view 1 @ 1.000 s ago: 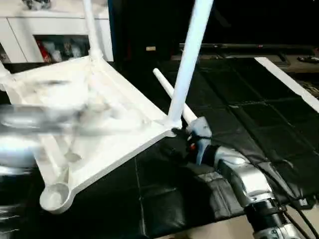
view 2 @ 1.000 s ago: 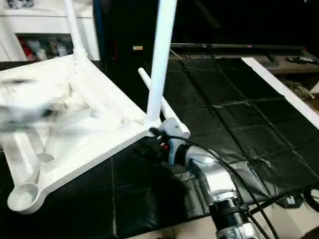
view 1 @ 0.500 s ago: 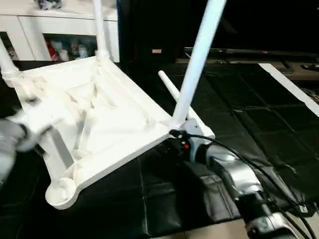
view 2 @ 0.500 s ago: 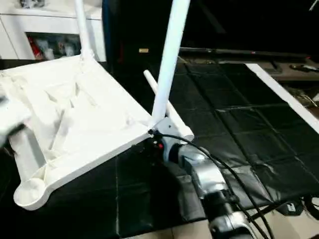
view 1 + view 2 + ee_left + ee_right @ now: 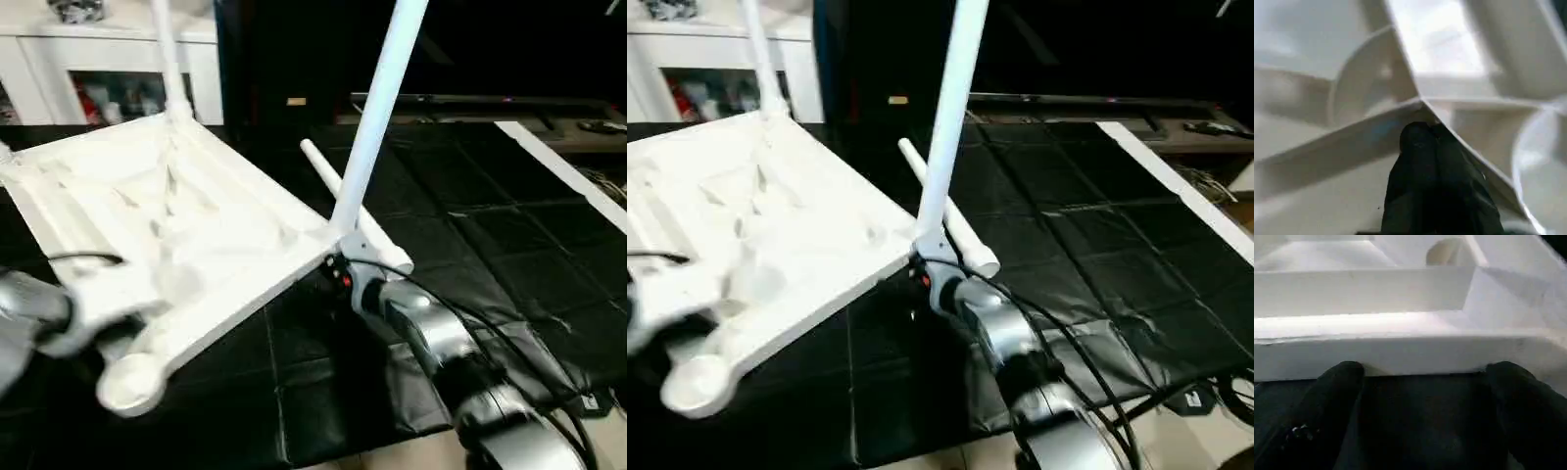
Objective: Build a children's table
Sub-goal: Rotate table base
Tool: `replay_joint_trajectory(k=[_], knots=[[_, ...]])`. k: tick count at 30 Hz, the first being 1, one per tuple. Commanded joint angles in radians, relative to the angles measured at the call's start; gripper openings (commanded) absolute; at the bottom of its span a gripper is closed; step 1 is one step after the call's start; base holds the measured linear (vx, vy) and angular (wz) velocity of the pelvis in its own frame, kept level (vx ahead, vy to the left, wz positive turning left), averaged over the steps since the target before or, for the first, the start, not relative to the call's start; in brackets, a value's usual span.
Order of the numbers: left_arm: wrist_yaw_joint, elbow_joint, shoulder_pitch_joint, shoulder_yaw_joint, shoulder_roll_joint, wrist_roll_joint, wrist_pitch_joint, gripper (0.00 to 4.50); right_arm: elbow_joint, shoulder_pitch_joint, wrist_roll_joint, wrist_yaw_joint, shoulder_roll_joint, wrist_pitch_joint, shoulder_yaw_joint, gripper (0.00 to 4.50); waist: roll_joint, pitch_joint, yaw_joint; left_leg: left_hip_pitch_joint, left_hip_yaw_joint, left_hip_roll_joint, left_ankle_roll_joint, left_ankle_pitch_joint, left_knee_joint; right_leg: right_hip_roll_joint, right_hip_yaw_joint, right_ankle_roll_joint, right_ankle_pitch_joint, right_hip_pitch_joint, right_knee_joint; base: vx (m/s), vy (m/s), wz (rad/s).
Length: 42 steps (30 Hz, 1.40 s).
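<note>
The children's table top (image 5: 196, 235) lies upside down and tilted on the black mat, ribbed underside up. One leg (image 5: 377, 117) rises from its near right corner and another leg (image 5: 167, 59) from the far corner. The near left socket (image 5: 127, 382) holds nothing. A loose leg (image 5: 333, 186) lies on the mat behind. My left gripper (image 5: 1425, 132) is shut, its tips pressed against a rib of the underside. My right gripper (image 5: 1425, 377) stands open just under the top's edge, at the corner with the upright leg (image 5: 945, 147).
A white cabinet (image 5: 98, 69) stands at the back left. A black padded mat (image 5: 470, 215) covers the work area, with a long white strip (image 5: 558, 166) along its right side. Cables run over my right forearm (image 5: 441, 343).
My left arm has swung from across the underside toward the near left corner, and its fingers have shut. The right gripper stays at the same corner.
</note>
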Motion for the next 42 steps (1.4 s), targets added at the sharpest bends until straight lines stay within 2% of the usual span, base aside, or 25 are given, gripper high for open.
replay_joint_trajectory(k=[1, 2, 3, 8, 9, 11, 12, 13, 14, 15, 17, 19, 20, 21, 23, 24, 25, 28, 29, 33, 34, 37, 39, 40, 42], knots=[[-0.082, -0.079, 0.008, -0.07, -0.031, -0.091, 0.025, 0.07, 0.059, -0.053, -0.01, -0.021, 0.021, -0.044, -0.016, 4.5, 0.043, -0.06, -0.002, 0.005, -0.005, 0.028, -0.058, -0.269, -0.075, -0.084, 0.067, -0.185, -0.248, 0.047, -0.064, 0.0, 0.0, 0.0], [-0.082, -0.079, 0.008, -0.07, -0.031, -0.091, 0.025, 0.07, 0.059, -0.053, -0.01, -0.021, 0.021, -0.044, -0.016, 4.5, 0.042, -0.061, -0.003, 0.004, -0.005, 0.027, -0.059, -0.266, -0.075, -0.084, 0.067, -0.186, -0.242, 0.049, -0.062, 0.0, 0.0, 0.0], [-0.095, -0.098, 0.002, -0.076, -0.047, -0.112, 0.033, 0.07, 0.091, -0.074, -0.009, -0.021, 0.037, -0.066, -0.018, 4.5, 0.041, -0.061, -0.008, -0.004, -0.007, 0.027, -0.06, -0.26, -0.077, -0.085, 0.066, -0.183, -0.242, 0.055, -0.059, 0.0, 0.0, 0.0], [-0.075, -0.121, -0.048, -0.096, -0.144, -0.144, 0.06, 0.07, 0.118, -0.102, 0.0, 0.0, 0.079, -0.09, -0.012, 4.5, 0.043, -0.065, -0.017, -0.001, -0.002, 0.025, -0.054, -0.233, -0.069, -0.082, 0.068, -0.189, -0.209, 0.056, -0.059, 0.0, 0.0, 0.0], [-0.032, -0.086, -0.078, -0.108, -0.196, -0.114, 0.039, 0.07, 0.127, -0.105, -0.003, 0.014, 0.09, -0.101, -0.005, 4.5, 0.042, -0.064, -0.019, -0.005, -0.003, 0.024, -0.052, -0.23, -0.07, -0.082, 0.068, -0.192, -0.207, 0.058, -0.058, 0.0, 0.0, 0.0], [0.04, -0.03, -0.114, -0.111, -0.262, -0.077, 0.015, 0.07, 0.134, -0.106, -0.005, 0.026, 0.102, -0.111, 0.001, 4.5, 0.044, -0.064, -0.023, -0.004, -0.002, 0.024, -0.051, -0.246, -0.069, -0.082, 0.068, -0.185, -0.233, 0.059, -0.063, 0.0, 0.0, 0.0], [0.078, -0.002, -0.132, -0.111, -0.293, -0.062, 0.013, 0.07, 0.143, -0.109, -0.006, 0.035, 0.108, -0.121, 0.003, 4.5, 0.044, -0.064, -0.022, 0.001, -0.001, 0.022, -0.048, -0.257, -0.066, -0.08, 0.067, -0.177, -0.252, 0.054, -0.068, 0.0, 0.0, 0.0], [0.131, 0.042, -0.156, -0.108, -0.328, -0.036, -0.009, 0.07, 0.148, -0.109, -0.006, 0.053, 0.115, -0.132, 0.006, 4.5, 0.048, -0.063, -0.023, -0.002, -0.005, 0.024, -0.05, -0.272, -0.067, -0.08, 0.065, -0.174, -0.268, 0.056, -0.068, 0.0, 0.0, 0.0], [0.16, 0.066, -0.168, -0.107, -0.344, -0.022, -0.021, 0.07, 0.149, -0.108, -0.006, 0.058, 0.118, -0.136, 0.006, 4.5, 0.043, -0.064, -0.024, -0.003, -0.004, 0.023, -0.046, -0.275, -0.066, -0.08, 0.065, -0.167, -0.283, 0.056, -0.072, 0.0, 0.0, 0.0], [0.194, 0.096, -0.183, -0.102, -0.363, -0.007, -0.025, 0.07, 0.149, -0.108, -0.007, 0.059, 0.119, -0.138, 0.007, 4.5, 0.046, -0.063, -0.023, -0.003, -0.006, 0.022, -0.044, -0.288, -0.066, -0.082, 0.064, -0.158, -0.312, 0.058, -0.073, 0.0, 0.0, 0.0], [0.218, 0.118, -0.196, -0.101, -0.373, 0.002, -0.025, 0.07, 0.16, -0.112, -0.011, 0.058, 0.121, -0.146, 0.003, 4.5, 0.043, -0.064, -0.023, -0.004, -0.008, 0.022, -0.037, -0.286, -0.065, -0.083, 0.063, -0.153, -0.334, 0.057, -0.074, 0.0, 0.0, 0.0], [0.305, 0.197, -0.242, -0.092, -0.396, 0.04, -0.056, 0.07, 0.172, -0.123, -0.007, 0.046, 0.115, -0.159, -0.022, 4.5, 0.051, -0.064, -0.018, 0.008, -0.005, 0.022, -0.032, -0.298, -0.06, -0.081, 0.064, -0.155, -0.344, 0.046, -0.081, 0.0, 0.0, 0.0], [0.307, 0.199, -0.248, -0.082, -0.402, 0.032, -0.051, 0.07, 0.169, -0.126, -0.001, 0.043, 0.109, -0.159, -0.033, 4.5, 0.05, -0.065, -0.017, 0.007, -0.005, 0.022, -0.03, -0.29, -0.06, -0.081, 0.064, -0.16, -0.329, 0.048, -0.078, 0.0, 0.0, 0.0], [0.3, 0.191, -0.252, -0.064, -0.411, 0.01, -0.037, 0.07, 0.166, -0.133, 0.008, 0.039, 0.1, -0.162, -0.049, 4.5, 0.058, -0.065, -0.015, 0.002, -0.007, 0.023, -0.031, -0.275, -0.063, -0.08, 0.064, -0.17, -0.294, 0.052, -0.074, 0.0, 0.0, 0.0], [0.283, 0.161, -0.249, -0.04, -0.417, -0.022, -0.02, 0.07, 0.156, -0.142, 0.017, 0.03, 0.085, -0.163, -0.066, 4.5, 0.062, -0.066, -0.012, 0.002, -0.007, 0.025, -0.033, -0.264, -0.062, -0.08, 0.063, -0.185, -0.254, 0.053, -0.068, 0.0, 0.0, 0.0], [0.274, 0.142, -0.245, -0.024, -0.419, -0.04, -0.013, 0.07, 0.151, -0.151, 0.021, 0.023, 0.072, -0.176, -0.077, 4.5, 0.06, -0.069, -0.01, 0.002, -0.006, 0.024, -0.032, -0.251, -0.061, -0.081, 0.062, -0.194, -0.229, 0.056, -0.066, 0.0, 0.0, 0.0], [0.258, 0.123, -0.236, -0.004, -0.42, -0.056, -0.03, 0.07, 0.156, -0.174, 0.018, -0.002, 0.053, -0.187, -0.092, 4.5, 0.066, -0.069, -0.007, 0.001, -0.007, 0.026, -0.031, -0.24, -0.061, -0.08, 0.063, -0.203, -0.198, 0.055, -0.061, 0.0, 0.0, 0.0], [0.299, 0.098, -0.226, 0.08, -0.435, -0.088, -0.002, 0.07, 0.18, -0.255, 0.051, -0.018, 0.009, -0.189, -0.153, 4.5, 0.06, -0.067, -0.007, 0.0, -0.003, 0.024, -0.029, -0.247, -0.057, -0.078, 0.061, -0.219, -0.184, 0.056, -0.056, 0.0, 0.0, 0.0], [0.301, 0.098, -0.226, 0.085, -0.435, -0.09, 0.0, 0.07, 0.182, -0.259, 0.051, -0.019, 0.007, -0.189, -0.155, 4.5, 0.06, -0.067, -0.007, 0.0, -0.003, 0.024, -0.029, -0.247, -0.057, -0.078, 0.061, -0.219, -0.184, 0.056, -0.056, 0.0, 0.0, 0.0], [0.316, 0.065, -0.216, 0.149, -0.412, -0.118, -0.049, 0.42, 0.286, -0.373, 0.039, -0.162, -0.031, -0.183, -0.205, 4.5, 0.054, -0.061, -0.004, 0.0, -0.001, 0.02, -0.025, -0.245, -0.056, -0.078, 0.061, -0.185, -0.274, 0.05, -0.063, 0.0, 0.0, 0.0], [0.301, 0.028, -0.203, 0.162, -0.405, -0.136, -0.065, 0.45, 0.312, -0.401, 0.034, -0.185, -0.044, -0.149, -0.209, 4.5, 0.045, -0.063, -0.002, 0.0, -0.002, 0.021, -0.027, -0.241, -0.055, -0.08, 0.061, -0.182, -0.281, 0.052, -0.058, 0.0, 0.0, 0.0], [0.277, -0.071, -0.183, 0.185, -0.412, -0.189, -0.035, 0.74, 0.381, -0.463, -0.019, -0.232, -0.076, -0.06, -0.171, 4.5, 0.046, -0.062, -0.002, 0.0, 0.001, 0.022, -0.031, -0.235, -0.054, -0.077, 0.061, -0.183, -0.255, 0.047, -0.057, 0.0, 0.0, 0.0], [0.249, -0.163, -0.151, 0.182, -0.408, -0.224, 0.028, 0.97, 0.427, -0.496, -0.035, -0.259, -0.09, -0.011, -0.162, 4.5, 0.032, -0.061, -0.002, -0.009, 0.002, 0.021, -0.029, -0.219, -0.054, -0.08, 0.061, -0.184, -0.245, 0.053, -0.051, 0.0, 0.0, 0.0], [0.244, -0.176, -0.145, 0.18, -0.406, -0.228, 0.035, 0.97, 0.432, -0.499, -0.033, -0.253, -0.091, -0.006, -0.163, 4.5, 0.035, -0.062, -0.002, -0.009, 0.002, 0.022, -0.029, -0.222, -0.053, -0.083, 0.061, -0.181, -0.253, 0.053, -0.05, 0.0, 0.0, 0.0], [0.229, -0.242, -0.11, 0.172, -0.384, -0.258, 0.082, 1.14, 0.461, -0.513, -0.02, -0.238, -0.096, 0.013, -0.187, 4.5, 0.029, -0.061, 0.0, -0.01, 0.005, 0.021, -0.021, -0.211, -0.052, -0.082, 0.063, -0.171, -0.254, 0.051, -0.051, 0.0, 0.0, 0.0]])
